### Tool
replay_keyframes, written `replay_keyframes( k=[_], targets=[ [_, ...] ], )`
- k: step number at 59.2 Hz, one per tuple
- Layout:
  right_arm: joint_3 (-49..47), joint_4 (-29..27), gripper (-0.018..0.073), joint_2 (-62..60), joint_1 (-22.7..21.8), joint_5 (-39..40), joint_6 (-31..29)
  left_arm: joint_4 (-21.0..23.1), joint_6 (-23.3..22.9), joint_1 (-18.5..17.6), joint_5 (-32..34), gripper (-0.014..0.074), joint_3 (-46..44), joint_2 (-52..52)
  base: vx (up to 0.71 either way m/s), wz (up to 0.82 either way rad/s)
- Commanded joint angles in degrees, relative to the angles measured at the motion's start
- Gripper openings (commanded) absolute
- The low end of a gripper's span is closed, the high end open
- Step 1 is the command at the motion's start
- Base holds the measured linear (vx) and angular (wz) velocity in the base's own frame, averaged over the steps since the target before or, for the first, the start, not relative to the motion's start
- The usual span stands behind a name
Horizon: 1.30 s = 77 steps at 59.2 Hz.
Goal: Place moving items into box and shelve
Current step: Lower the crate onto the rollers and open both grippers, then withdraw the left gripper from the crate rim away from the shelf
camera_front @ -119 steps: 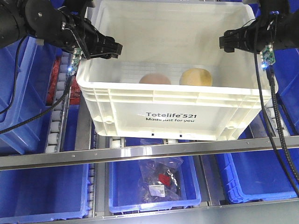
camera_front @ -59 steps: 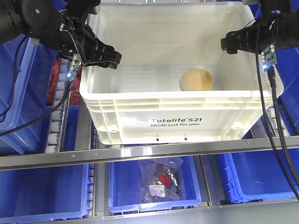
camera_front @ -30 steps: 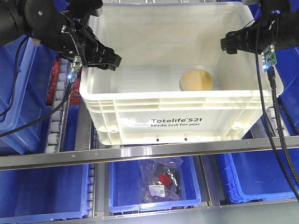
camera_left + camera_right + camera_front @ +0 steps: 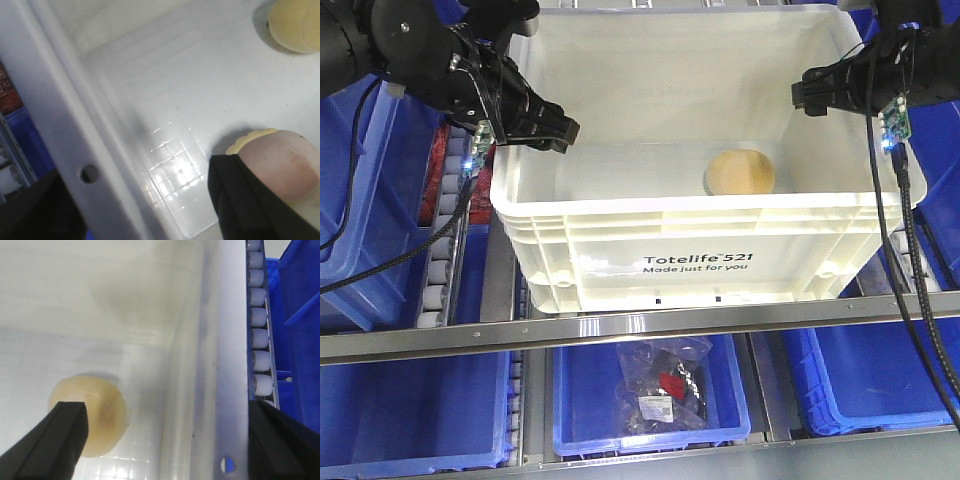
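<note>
Both pincers straddle the box's side walls: left pincer [image 4: 552,130] and right pincer [image 4: 807,92], each spread across the rim. The box [image 4: 700,265] has stayed level and in place since two seconds ago; two items [image 4: 295,25] stay inside, so shelving looks underway.

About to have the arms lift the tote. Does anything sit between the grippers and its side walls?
Nothing visible does. The left gripper and right gripper each straddle a wall of the box, one finger inside, one outside. The yellow-tan item and pinkish item lie on its floor.
</note>
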State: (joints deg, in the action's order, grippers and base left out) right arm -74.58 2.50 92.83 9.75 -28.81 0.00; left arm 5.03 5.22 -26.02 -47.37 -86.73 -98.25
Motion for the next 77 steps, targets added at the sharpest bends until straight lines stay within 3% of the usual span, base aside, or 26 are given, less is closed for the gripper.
replay_keyframes(
  k=[1, 18, 32, 40, 51, 62, 77],
  targets=[
    [-2.24, -4.19, 0.0594, -3.28, 2.05, 4.19, -0.42, 7.39, 0.89, -2.53, 7.20, 0.0559, -2.52, 3.86, 0.00, 0.00],
    [-2.24, -4.19, 0.0594, -3.28, 2.05, 4.15, -0.42, 7.19, 3.47, -2.53, 8.66, 0.0653, -2.52, 7.49, 0.00, 0.00],
    [-2.24, -4.19, 0.0594, -3.28, 2.05, 4.12, -0.42, 6.80, 3.47, -2.53, 7.43, 0.0661, -2.02, 10.19, 0.00, 0.00],
    [-2.24, -4.19, 0.0594, -3.28, 2.05, 4.15, -0.42, 6.80, 3.47, -2.53, 8.11, 0.0661, 3.76, 12.52, 0.00, 0.00],
    [-2.24, -4.19, 0.0594, -3.28, 2.05, 4.21, -0.42, 7.91, 3.35, -2.65, 16.08, 0.0661, 16.38, 19.62, 0.00, 0.00],
    [-2.24, -4.19, 0.0594, -3.28, 2.05, 4.21, -0.42, 8.34, 3.29, -2.65, 16.85, 0.0661, 23.53, 28.92, 0.00, 0.00],
    [-2.24, -4.19, 0.0594, -3.28, 2.05, 4.21, -0.42, 5.60, 3.29, -2.59, 20.41, 0.0650, 32.38, 43.13, 0.00, 0.00]
  ],
)
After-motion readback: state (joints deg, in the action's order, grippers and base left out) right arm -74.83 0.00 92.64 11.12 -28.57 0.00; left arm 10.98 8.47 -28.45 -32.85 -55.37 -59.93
